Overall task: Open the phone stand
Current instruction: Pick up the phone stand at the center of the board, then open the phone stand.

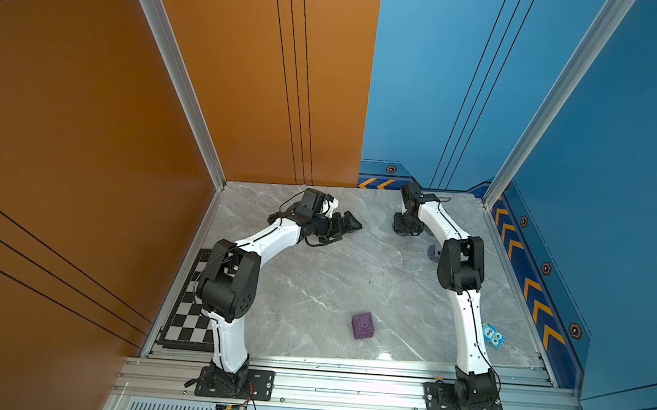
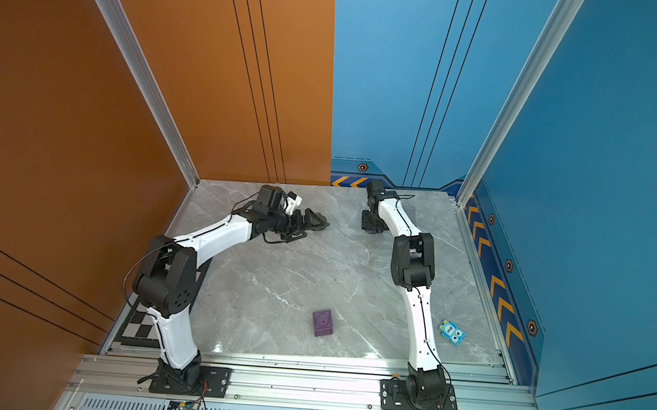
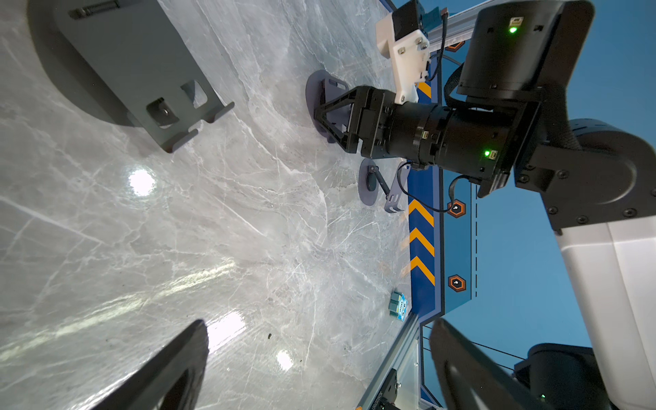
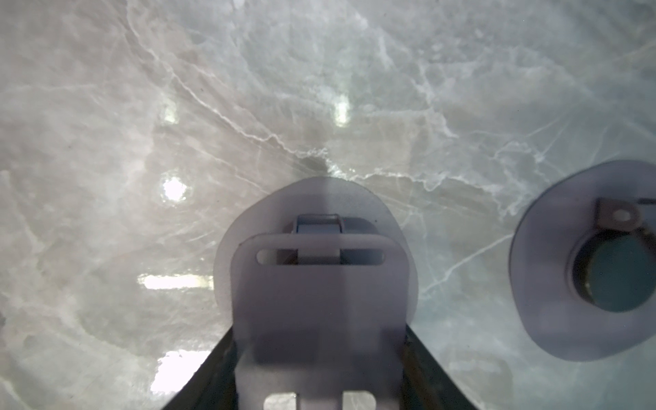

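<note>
A pale grey-violet phone stand (image 4: 319, 301) lies folded on the marble table, its plate flat over its round base (image 4: 312, 198). My right gripper (image 4: 319, 355) is shut on the plate, one dark finger pressing each long edge. The left wrist view shows that gripper (image 3: 328, 117) pointing down at the stand's base (image 3: 314, 92). In both top views the right gripper (image 1: 406, 227) (image 2: 373, 225) sits at the far right of the table and hides the stand. My left gripper (image 3: 321, 324) (image 1: 347, 225) hovers open and empty at the far middle.
A second pale stand (image 4: 585, 259) (image 1: 434, 255) stands unfolded just beside the held one. A dark grey stand (image 3: 142, 71) lies close to my left wrist. A purple cube (image 1: 363, 325) sits front centre, a blue owl toy (image 1: 492, 335) front right, and a checkerboard (image 1: 192, 315) front left.
</note>
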### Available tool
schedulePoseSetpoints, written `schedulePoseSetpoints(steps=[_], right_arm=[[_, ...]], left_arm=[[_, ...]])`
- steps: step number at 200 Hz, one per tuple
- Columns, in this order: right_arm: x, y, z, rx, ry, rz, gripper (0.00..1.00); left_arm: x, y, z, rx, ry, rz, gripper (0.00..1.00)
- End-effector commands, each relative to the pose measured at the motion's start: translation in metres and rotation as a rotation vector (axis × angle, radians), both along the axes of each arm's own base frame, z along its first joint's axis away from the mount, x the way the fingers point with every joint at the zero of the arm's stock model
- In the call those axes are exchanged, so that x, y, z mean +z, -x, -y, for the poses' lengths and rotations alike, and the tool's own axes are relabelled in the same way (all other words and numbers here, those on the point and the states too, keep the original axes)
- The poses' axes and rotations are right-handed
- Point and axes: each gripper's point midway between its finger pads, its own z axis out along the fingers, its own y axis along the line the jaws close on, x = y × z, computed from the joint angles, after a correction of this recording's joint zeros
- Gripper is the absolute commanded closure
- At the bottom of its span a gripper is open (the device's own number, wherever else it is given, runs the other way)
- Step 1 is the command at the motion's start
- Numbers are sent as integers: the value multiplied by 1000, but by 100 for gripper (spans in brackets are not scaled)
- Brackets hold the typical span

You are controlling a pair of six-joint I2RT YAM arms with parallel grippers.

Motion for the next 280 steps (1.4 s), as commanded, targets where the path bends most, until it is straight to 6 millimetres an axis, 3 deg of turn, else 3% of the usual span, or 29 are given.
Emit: schedulePoseSetpoints(steps=[1,43,73,89,91,105,120,124,138,184,234,280], right_arm=[[47,18,-19,21,-50,22,77],[84,43,-50,51,-147,57,85],[107,64,-74,76,-252,84,87],[112,75,-88,98,-300,88,87],[123,77,-90,104,-312,111,87],[135,88,-100,125,-335,130,87],[148,97,-111,150,-357,156,87],[141,103,-112,151,-357,141,87],[148,113,-122,173,-379,153,86],[161,134,-146,225,-404,189,86],[171,139,-162,263,-413,212,86],[175,140,-169,290,-408,225,86]], left_arm=[[21,-7,-4,17,-13,67,1],[27,-7,-14,59,-29,102,0],[27,-9,-25,138,58,128,0],[29,-6,-22,114,79,143,5],[30,-5,-21,109,80,146,6],[30,-3,-19,90,82,156,13],[31,-3,-21,89,105,163,27],[31,-4,-21,88,115,164,29],[30,-5,-21,83,143,167,36],[29,-1,-12,29,171,167,37],[17,4,-7,-8,182,125,51],[8,4,-6,-17,182,103,52]])
